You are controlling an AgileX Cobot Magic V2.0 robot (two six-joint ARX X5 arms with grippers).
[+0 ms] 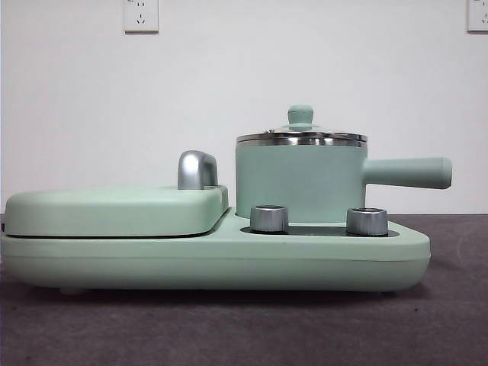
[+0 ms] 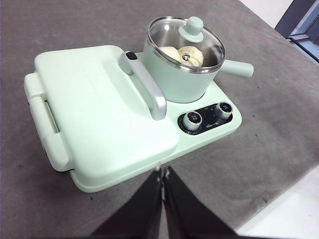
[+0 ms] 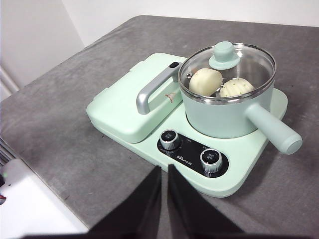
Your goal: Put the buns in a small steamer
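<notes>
**Buns in pot, lid on, both arms back**

Buns: both inside the small steamer (image 3: 227,107), seen through the glass lid (image 3: 227,69). The smooth bun (image 3: 205,81) lies on the side toward the grill handle; the pleated bun (image 3: 237,88) sits just beside it, toward the pot's straight handle (image 3: 273,130). They look to be touching or nearly so. Left wrist view shows the same pair under the lid, partly masked by the knob (image 2: 191,28) and glare.

Steamer: upright on the right-hand bay of the green cooker base (image 1: 229,259), behind the two dials (image 1: 269,218). Lid seated level on the steel rim in the front view, so the pot reads as closed for steaming.

Beside it: flat grill cover (image 2: 99,109) shut, chrome handle (image 2: 144,84) next to the pot wall.

Arms: left gripper (image 2: 163,172) and right gripper (image 3: 164,169) each hang above the grey table (image 1: 244,328), well clear of the cooker, jaws pressed together, carrying nothing. Neither shows in the front view.

Judgement: the task looks complete; the arms sit at rest, not poised for another grasp.
</notes>
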